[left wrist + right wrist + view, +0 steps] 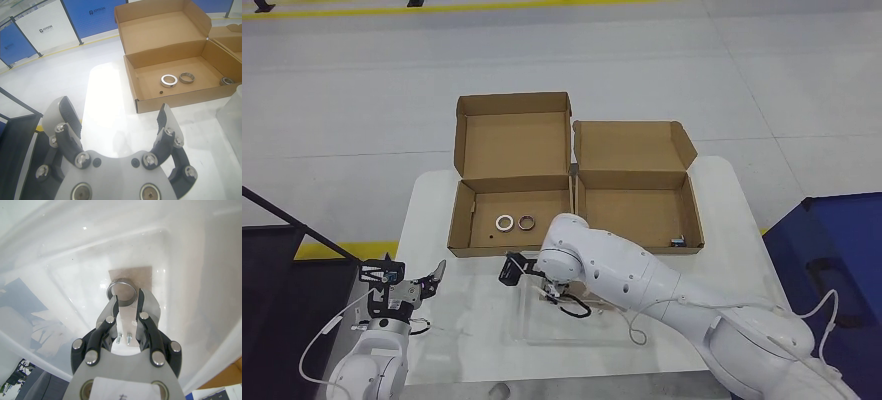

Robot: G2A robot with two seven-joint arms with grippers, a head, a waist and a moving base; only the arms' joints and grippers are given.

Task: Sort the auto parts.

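Observation:
My right gripper (128,297) is down inside a clear plastic bin (189,279). Its fingers are open at the near edge of a metal ring (121,289), which rests over a brown patch on the bin floor. Two small bolts (124,339) lie under the gripper. My left gripper (115,117) hangs open and holds nothing, over the table's near left part (427,283). The left cardboard box (467,235) holds a silver collar (169,81), a bearing race (186,77), another bearing (226,81) and a tiny black screw (161,92).
The right cardboard box (642,210) stands beside the left one, lids up, with one small part (679,241) in its near right corner. The clear bin (517,335) stands in front of both boxes. A blue crate (832,260) stands off the table's right side.

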